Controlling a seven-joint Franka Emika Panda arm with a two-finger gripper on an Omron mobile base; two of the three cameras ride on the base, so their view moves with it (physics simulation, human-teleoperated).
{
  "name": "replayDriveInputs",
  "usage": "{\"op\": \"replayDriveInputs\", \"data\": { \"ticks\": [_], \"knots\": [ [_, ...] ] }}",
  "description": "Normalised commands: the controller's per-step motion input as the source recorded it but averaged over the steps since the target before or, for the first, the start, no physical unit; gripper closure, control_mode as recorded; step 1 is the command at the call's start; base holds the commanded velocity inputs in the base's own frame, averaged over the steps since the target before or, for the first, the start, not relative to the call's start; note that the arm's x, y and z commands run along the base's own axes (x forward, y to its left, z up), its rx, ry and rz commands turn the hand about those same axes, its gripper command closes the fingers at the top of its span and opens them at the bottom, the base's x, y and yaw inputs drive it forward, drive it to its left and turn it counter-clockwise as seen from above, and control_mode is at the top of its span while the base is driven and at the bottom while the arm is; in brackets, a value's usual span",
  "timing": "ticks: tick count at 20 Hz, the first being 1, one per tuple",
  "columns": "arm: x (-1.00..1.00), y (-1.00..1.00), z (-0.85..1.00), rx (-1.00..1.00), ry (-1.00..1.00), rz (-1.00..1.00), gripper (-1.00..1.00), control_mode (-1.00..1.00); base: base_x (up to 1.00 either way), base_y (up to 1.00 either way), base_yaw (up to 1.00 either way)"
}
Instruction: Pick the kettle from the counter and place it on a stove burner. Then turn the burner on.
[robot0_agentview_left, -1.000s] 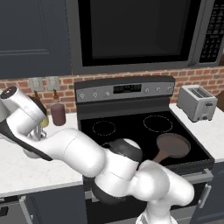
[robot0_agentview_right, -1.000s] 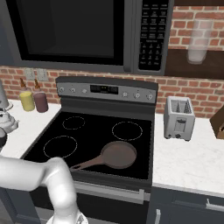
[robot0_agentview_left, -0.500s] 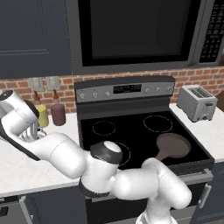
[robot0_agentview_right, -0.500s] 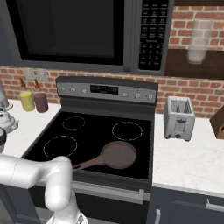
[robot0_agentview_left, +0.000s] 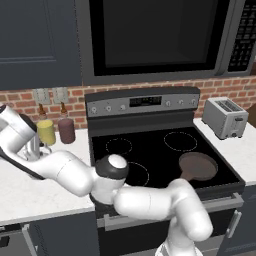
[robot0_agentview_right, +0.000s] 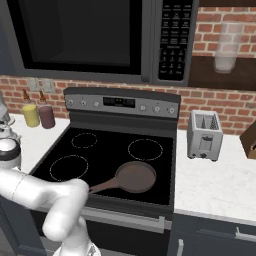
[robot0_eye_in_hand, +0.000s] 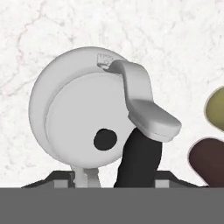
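The kettle (robot0_eye_in_hand: 87, 127) sat upright on the white table (robot0_eye_in_hand: 175, 39) to the left of the cooktop, close beside a yellow bottle (robot0_agentview_left: 46, 131) and a dark red bottle (robot0_agentview_left: 65, 129). In the hand view it was seen from straight above: round silver lid with a black knob, the arched handle (robot0_eye_in_hand: 139, 162) running from the rim at the top of that view down toward the bottom edge, grey above and black lower down. The tool (robot0_eye_in_hand: 113, 181) hung directly over the kettle, pointing down, its tips barely visible at the bottom edge on either side of the handle's black part. Whether the jaws had met the handle could not be told; they looked wide open with no clear contact. Key relation: the handle's long axis ran through the gap between the tips, so the jaws would close across its width. The stove burner (robot0_agentview_right: 69, 167), the widest outlined circle at the front left of the cooktop, lay to the right of the kettle, near it; a brown pan (robot0_agentview_right: 134, 177) sat at the front right.
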Motion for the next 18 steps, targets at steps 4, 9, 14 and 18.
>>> {"op": "replayDriveInputs", "data": {
  "ticks": [4, 9, 14, 18],
  "knots": [
    [0.01, 0.0, -0.02, -0.01, 0.0, 0.0, 1.0, -1.0, 0.0, 0.0, 0.0],
    [-0.29, -0.22, -0.22, -0.03, -0.01, -0.01, 1.0, -1.0, 0.0, 0.0, 0.0],
    [-0.96, -0.94, -0.13, -0.02, -0.27, -0.1, 1.0, -1.0, 0.0, 0.0, 0.0],
    [-1.0, -1.0, 0.0, 0.0, -0.42, -0.14, 1.0, -1.0, 0.0, 0.0, 0.0]
  ]
}}
